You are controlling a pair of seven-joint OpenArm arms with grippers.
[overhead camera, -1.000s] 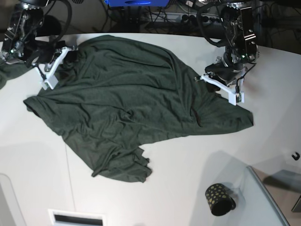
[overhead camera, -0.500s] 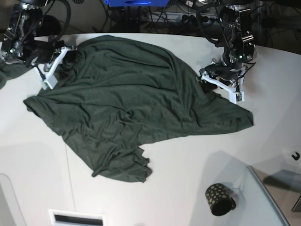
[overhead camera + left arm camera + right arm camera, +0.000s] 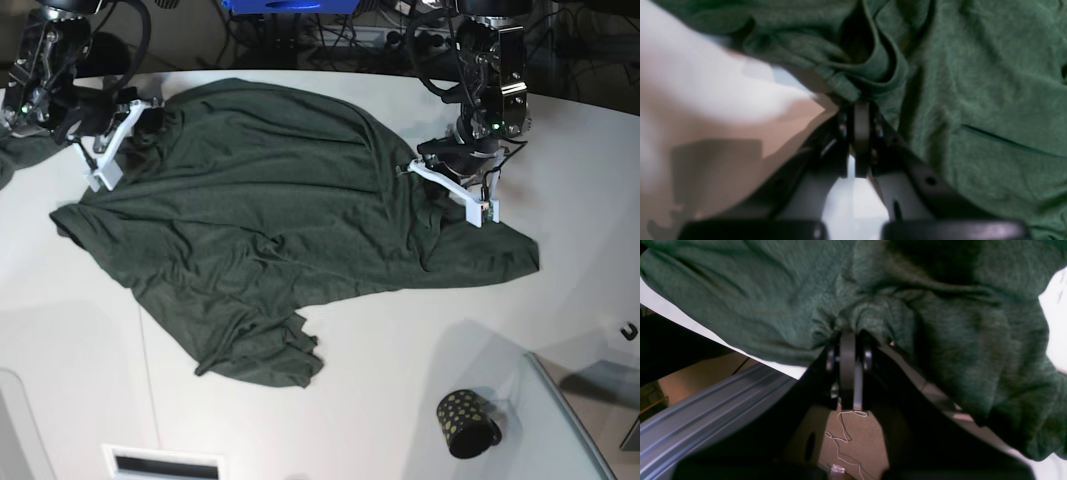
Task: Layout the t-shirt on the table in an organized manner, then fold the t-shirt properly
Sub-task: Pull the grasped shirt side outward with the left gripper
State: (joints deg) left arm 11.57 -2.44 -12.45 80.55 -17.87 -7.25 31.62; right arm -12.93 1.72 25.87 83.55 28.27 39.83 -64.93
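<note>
Fabric covers much of the table (image 3: 80, 330): the t-shirt (image 3: 270, 220), dark green, lies spread and wrinkled from the far edge toward the middle, one rumpled lobe reaching toward the near edge. Left gripper (image 3: 858, 100) stands at the shirt's border nearest the table's right edge, jaws pressed together and pinching a folded hem of the cloth. Right gripper (image 3: 848, 331) is at the far left corner of the shirt, close to the table's far edge, jaws likewise closed on a bunched gather of fabric. Small black cup (image 3: 467, 423) with gold dots lies on its side near the near right corner, well apart from the shirt.
</note>
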